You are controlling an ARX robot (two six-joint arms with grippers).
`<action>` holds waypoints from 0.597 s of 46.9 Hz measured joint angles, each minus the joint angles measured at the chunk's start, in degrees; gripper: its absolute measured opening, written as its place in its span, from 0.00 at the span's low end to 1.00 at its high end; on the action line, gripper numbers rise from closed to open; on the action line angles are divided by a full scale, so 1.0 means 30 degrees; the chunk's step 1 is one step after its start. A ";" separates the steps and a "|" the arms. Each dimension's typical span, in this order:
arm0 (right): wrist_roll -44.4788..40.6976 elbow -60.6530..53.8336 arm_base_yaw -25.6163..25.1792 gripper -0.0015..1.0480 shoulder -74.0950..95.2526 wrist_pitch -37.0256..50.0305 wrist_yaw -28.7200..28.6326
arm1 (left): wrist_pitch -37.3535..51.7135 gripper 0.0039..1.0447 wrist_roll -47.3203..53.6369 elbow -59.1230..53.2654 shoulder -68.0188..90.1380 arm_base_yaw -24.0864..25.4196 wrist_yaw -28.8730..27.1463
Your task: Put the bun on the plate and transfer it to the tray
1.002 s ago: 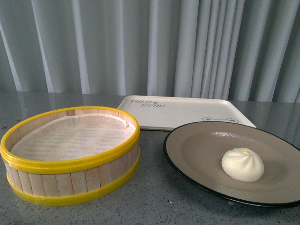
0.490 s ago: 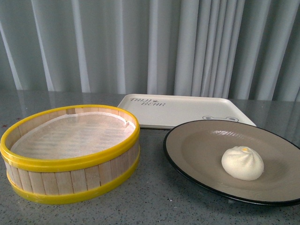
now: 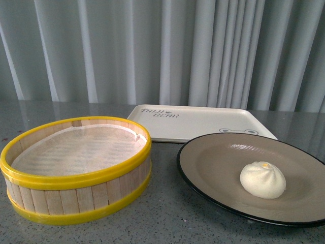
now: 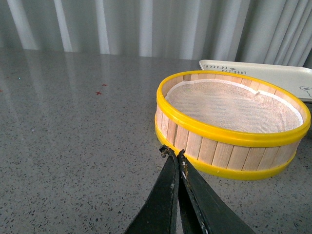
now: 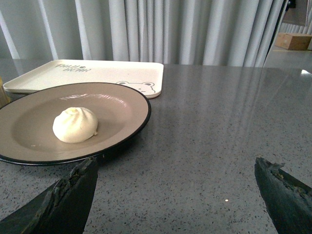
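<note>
Bun sits pleats-up on the plate, which rests on the tabletop just in front of the tray. Plate looks stiff, probably heavyish and slick, so its near rim seems the spot to pinch. It's round, so no long axis. Right hand gapes wide, empty. Left hand is pinched closed, empty.

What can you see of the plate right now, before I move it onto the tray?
The plate is large, round and shallow, matte beige-tan inside, with a thin black rim and black underside. It sits level on the grey speckled table, right of the steamer basket and just in front of the tray, hiding part of its near edge; whether they touch is unclear. The bun rests upright near its middle.
</note>
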 joint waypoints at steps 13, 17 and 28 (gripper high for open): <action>0.0000 0.0000 0.0000 0.92 0.0000 0.0000 0.0000 | -0.2229 0.04 0.0007 0.0007 -0.2127 0.0000 -0.0022; 0.0000 0.0000 0.0000 0.92 0.0000 0.0000 0.0007 | -0.4306 0.04 0.0015 0.0007 -0.4036 0.0000 0.0044; 0.0000 0.0000 0.0000 0.92 0.0000 0.0000 0.0007 | -0.4408 0.24 0.0007 0.0007 -0.4269 0.0000 0.0036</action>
